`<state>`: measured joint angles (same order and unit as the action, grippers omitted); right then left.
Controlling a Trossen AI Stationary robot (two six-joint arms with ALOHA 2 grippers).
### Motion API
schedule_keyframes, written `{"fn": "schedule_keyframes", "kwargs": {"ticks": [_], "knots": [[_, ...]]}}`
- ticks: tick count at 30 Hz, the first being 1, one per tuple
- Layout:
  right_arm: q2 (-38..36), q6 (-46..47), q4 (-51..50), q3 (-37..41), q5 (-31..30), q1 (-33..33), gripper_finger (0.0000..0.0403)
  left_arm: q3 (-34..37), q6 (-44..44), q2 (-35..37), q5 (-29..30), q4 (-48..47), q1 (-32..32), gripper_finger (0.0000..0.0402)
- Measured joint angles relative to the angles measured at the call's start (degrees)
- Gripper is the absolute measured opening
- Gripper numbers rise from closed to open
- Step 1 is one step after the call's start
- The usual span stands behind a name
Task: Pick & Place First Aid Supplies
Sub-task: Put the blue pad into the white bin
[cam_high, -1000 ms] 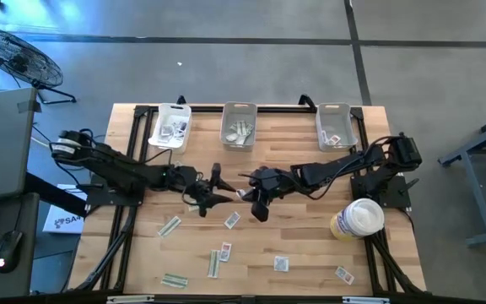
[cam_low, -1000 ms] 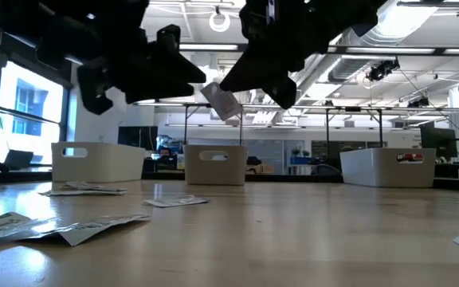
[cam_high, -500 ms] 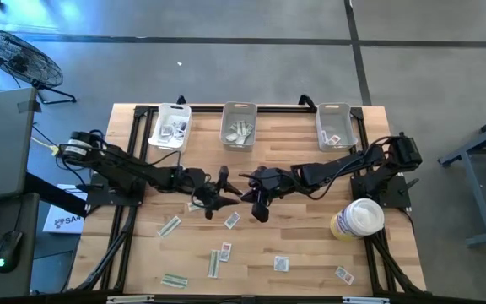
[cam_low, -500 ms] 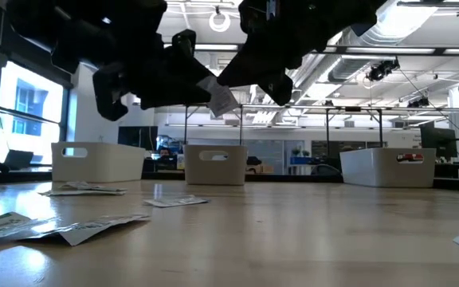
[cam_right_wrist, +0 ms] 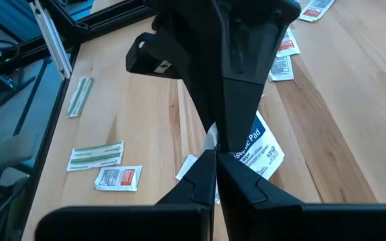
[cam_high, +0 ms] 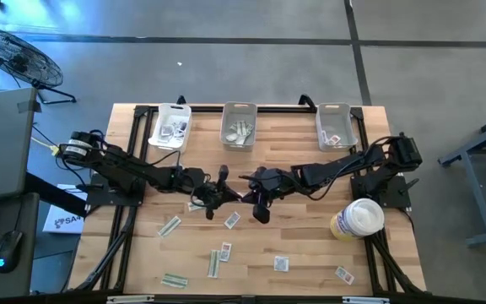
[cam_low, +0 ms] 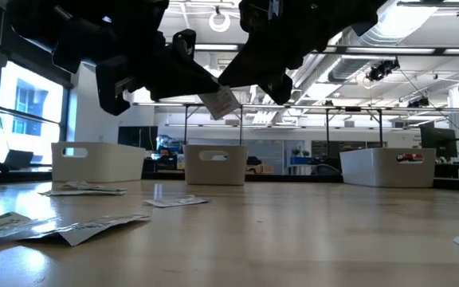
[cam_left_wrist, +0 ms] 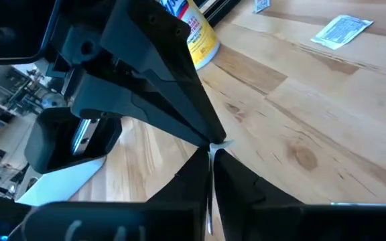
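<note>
Midair, a white prep-pad packet (cam_low: 221,102) is being pinched by both closed grippers, left gripper (cam_high: 224,191) and right gripper (cam_high: 247,194); a handover is being made, so release by one is likely being called for next.

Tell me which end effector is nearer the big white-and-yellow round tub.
Right. The right end effector sits mid-table, tub off toward its own side; the left end effector is just beyond.
</note>
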<state>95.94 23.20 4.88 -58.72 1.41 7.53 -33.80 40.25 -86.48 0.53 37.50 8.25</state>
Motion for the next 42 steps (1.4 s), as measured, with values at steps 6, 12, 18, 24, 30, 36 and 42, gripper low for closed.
{"fn": "schedule_keyframes", "kwargs": {"ticks": [6, 12, 18, 24, 30, 36, 42], "knots": [[-0.04, -2.09, 0.18, 0.0, 0.12, 0.0, 0.0045, 0.0, -0.24, 0.02, 2.37, -0.23, 0.03, 0.0004], [-2.48, -5.04, 1.02, -0.01, -4.95, 1.48, 0.0104, 0.0, -1.69, 2.16, 9.84, -3.32, 0.07, 0.0001], [-5.92, -6.73, 0.73, -0.17, -11.24, 4.89, 0.0137, 0.04, -5.38, 12.84, 26.36, -19.04, -0.02, 0.0001], [-6.44, -9.16, 0.44, -0.13, -11.96, 7.12, 0.0138, 0.04, -13.59, 22.56, 50.84, -33.14, -0.03, 0.0], [-6.43, -9.97, 0.42, -0.11, -17.22, 7.63, 0.014, 0.04, -20.12, 26.35, 69.17, -39.53, -4.46, 0.0], [-6.43, -11.89, 0.41, -0.11, -25.5, 7.48, 0.014, 0.04, -27.22, 25.59, 61.34, -42.26, -17.37, 0.0], [-6.38, -11.87, 0.4, -0.11, -25.69, 7.46, 0.014, 0.03, -32.7, 24.6, 54.68, -44.44, -32.55, 0.0]]}}
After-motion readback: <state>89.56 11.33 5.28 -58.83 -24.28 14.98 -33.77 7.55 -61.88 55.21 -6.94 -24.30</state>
